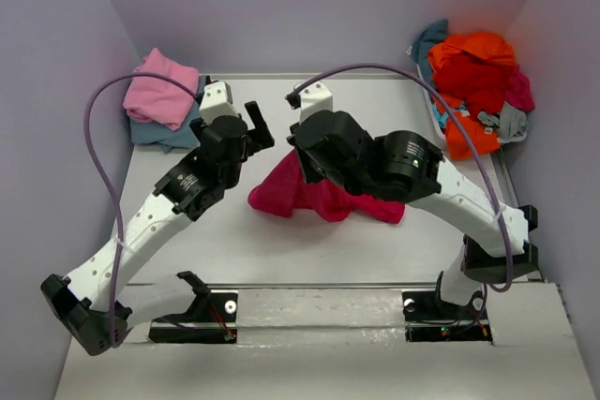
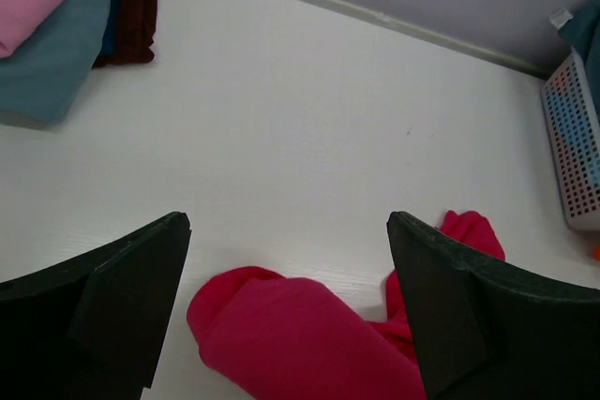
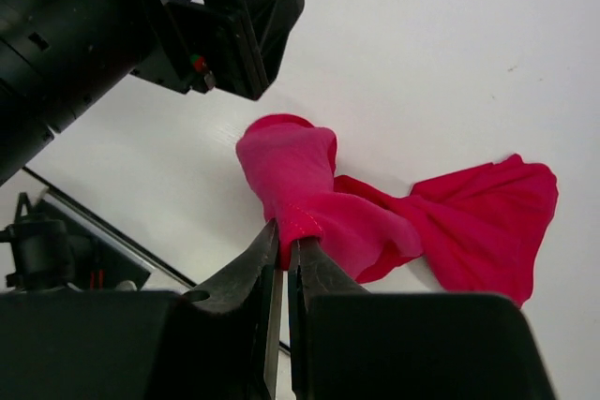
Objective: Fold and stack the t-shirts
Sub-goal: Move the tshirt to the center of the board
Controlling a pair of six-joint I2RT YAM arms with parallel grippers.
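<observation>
Right pincer: the right gripper (image 3: 284,231) has its fingers pressed together on a fold of the magenta-red shirt (image 3: 319,203), with cloth pinched between the tips.
Shirt at that pincer: a rolled hump of the cloth rises to the fingertips. The rest trails away from them and fans out flat on the table (image 1: 281,259).
Left pincer: the left gripper (image 2: 289,222) is spread wide with nothing between its fingers.
Shirt at the left pincer: the rounded end of the magenta-red shirt shows low in the gap between the two dark fingers. Whether either finger touches it cannot be told.
The two pincers: they are close together over the middle of the table, the left one just beside the right one's pinch.
Shirt on the table: it is crumpled in the middle of the table, between the two arms.
Far left corner: a pink shirt (image 1: 159,89) lies on a dusty blue shirt (image 1: 159,130). A maroon shirt (image 2: 136,7) lies just beside them.
Far right corner: a white basket (image 2: 577,138) sits there, heaped with orange and red shirts (image 1: 473,67). A teal shirt (image 1: 429,39) and a grey shirt (image 1: 511,122) poke out at its edges.
</observation>
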